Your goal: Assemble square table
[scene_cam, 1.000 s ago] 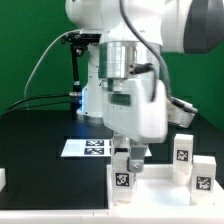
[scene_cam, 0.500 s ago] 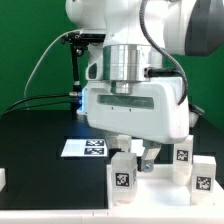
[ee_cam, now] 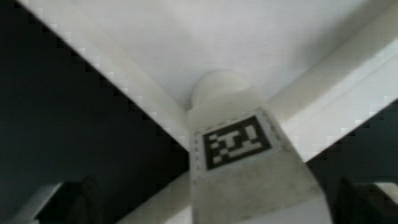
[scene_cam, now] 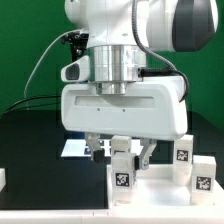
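Three tagged legs show in the exterior view: one upright leg (scene_cam: 122, 172) at the near corner of the square slab (scene_cam: 160, 183), its long axis vertical and its tag facing the camera, and two more (scene_cam: 183, 153) (scene_cam: 204, 174) standing upright toward the exterior view's right, one at the slab's far side and the other nearer the camera. The single gripper (scene_cam: 120, 152) hangs directly above the near leg, jaws spread wide, holding nothing. The wrist view shows that leg (ee_cam: 240, 150) between the fingers (ee_cam: 68, 200).

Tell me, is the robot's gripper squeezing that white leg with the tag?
No, the gripper is open, its fingers apart on either side of the leg.
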Available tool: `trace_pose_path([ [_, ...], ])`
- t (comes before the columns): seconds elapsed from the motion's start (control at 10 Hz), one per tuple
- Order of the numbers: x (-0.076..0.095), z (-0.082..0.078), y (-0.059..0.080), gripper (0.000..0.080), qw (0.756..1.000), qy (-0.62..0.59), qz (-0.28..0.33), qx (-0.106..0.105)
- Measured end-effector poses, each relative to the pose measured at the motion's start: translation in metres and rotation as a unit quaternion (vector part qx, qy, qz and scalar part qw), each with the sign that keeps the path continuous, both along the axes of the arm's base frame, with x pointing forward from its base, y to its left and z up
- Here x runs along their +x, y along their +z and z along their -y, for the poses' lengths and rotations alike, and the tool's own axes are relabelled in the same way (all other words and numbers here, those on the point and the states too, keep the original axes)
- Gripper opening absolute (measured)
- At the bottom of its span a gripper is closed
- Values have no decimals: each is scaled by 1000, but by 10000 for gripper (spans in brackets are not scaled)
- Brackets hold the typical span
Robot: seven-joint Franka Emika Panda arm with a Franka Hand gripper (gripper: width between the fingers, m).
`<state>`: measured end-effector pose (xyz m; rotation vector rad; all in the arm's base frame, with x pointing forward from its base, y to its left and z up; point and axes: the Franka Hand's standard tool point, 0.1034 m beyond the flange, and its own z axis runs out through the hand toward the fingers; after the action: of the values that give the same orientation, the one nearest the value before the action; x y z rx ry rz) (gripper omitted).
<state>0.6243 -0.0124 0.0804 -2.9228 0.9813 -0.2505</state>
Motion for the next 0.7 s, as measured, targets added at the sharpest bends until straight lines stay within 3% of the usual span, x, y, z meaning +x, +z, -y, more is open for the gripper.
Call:
trace_pose_path([
  [0.1, 2, -4, 1, 649, 1000, 7, 0, -3],
  [0.3, 12, -30, 5, 649, 998, 65, 5, -5],
  [0.5, 10, -23, 3, 389, 1000, -17, 3, 6],
  [0.6, 10, -23, 3, 389, 999, -51, 3, 12],
  [0.7, 9, -20, 2, 302, 995, -101, 2, 19],
])
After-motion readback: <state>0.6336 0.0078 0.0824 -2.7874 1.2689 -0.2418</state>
